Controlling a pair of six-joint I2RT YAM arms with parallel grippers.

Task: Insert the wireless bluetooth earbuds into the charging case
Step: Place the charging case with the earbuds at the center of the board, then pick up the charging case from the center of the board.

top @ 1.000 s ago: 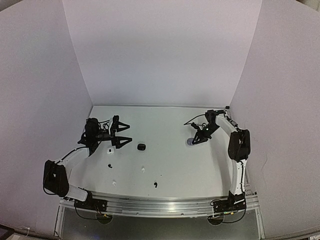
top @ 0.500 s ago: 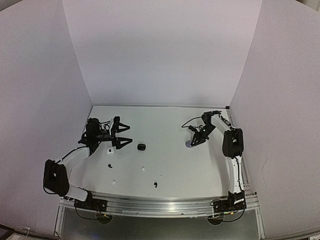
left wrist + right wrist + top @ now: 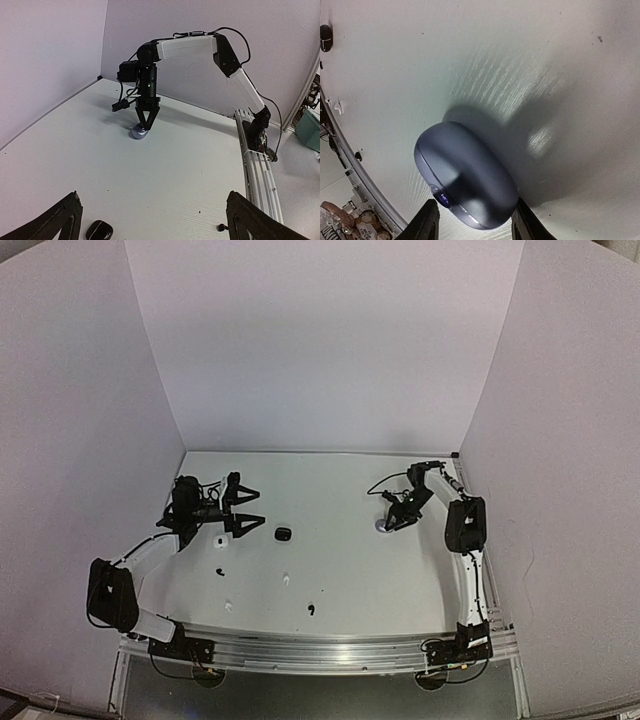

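A grey charging case [image 3: 380,526] lies closed on the table at the right. My right gripper [image 3: 385,522] points down on it, and in the right wrist view its fingers [image 3: 427,221] press both sides of the case's [image 3: 465,175] near end. The left wrist view shows the same grip on the case [image 3: 139,133]. My left gripper [image 3: 246,508] is open and empty, hovering at the left. A black case [image 3: 283,534] lies closed just right of it. Black earbuds [image 3: 219,572] [image 3: 311,610] and white earbuds [image 3: 287,580] [image 3: 228,606] lie loose nearer the front. No grey earbuds show.
A white case [image 3: 220,541] sits under the left gripper's near finger. The black case [image 3: 99,230] and one black earbud [image 3: 220,228] show low in the left wrist view. White walls enclose the table on three sides. The metal rail [image 3: 320,652] runs along the front.
The right arm's elbow swung in and its wrist shifted slightly, while its gripper stayed on the grey case. The left arm and the loose earbuds have not moved.
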